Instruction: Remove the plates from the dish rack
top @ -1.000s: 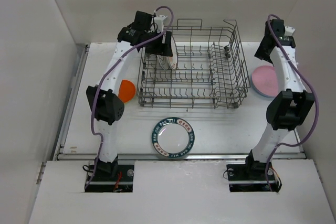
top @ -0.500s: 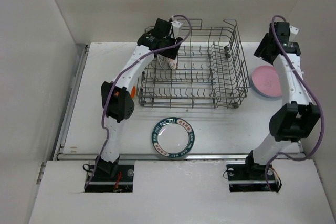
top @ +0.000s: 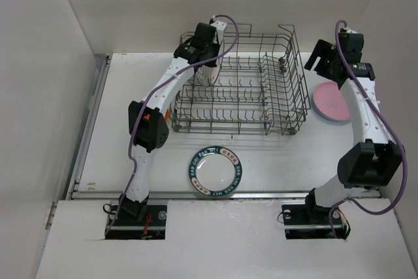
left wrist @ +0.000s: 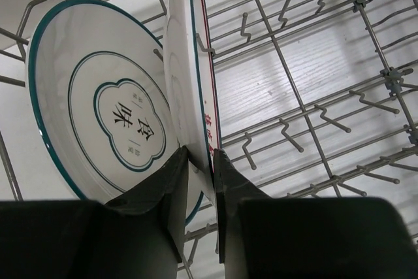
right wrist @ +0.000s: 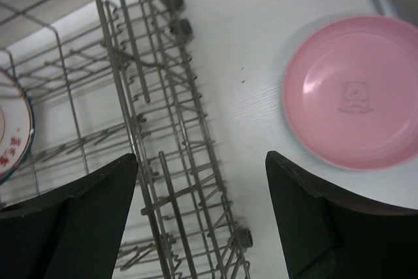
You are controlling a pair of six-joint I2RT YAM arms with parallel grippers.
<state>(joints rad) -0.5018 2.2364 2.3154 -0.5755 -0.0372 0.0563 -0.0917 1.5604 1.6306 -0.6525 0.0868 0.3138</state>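
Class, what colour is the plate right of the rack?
The plate is pink; right wrist view shows best.

Bright, even light comes from above. The dish rack (top: 261, 96) drops only thin, soft shadows on the white table (top: 287, 161) right under it. Beside the rack, the pink plate (right wrist: 349, 93) has a small shiny spot. Inside the rack, the white plate (left wrist: 186, 63) pinched by the left gripper (left wrist: 200, 153) is well lit and sharp. Both that gripper and the right gripper (right wrist: 200, 158) look dark and fuzzy close up; the rack wires behind are sharp only in the left wrist view.
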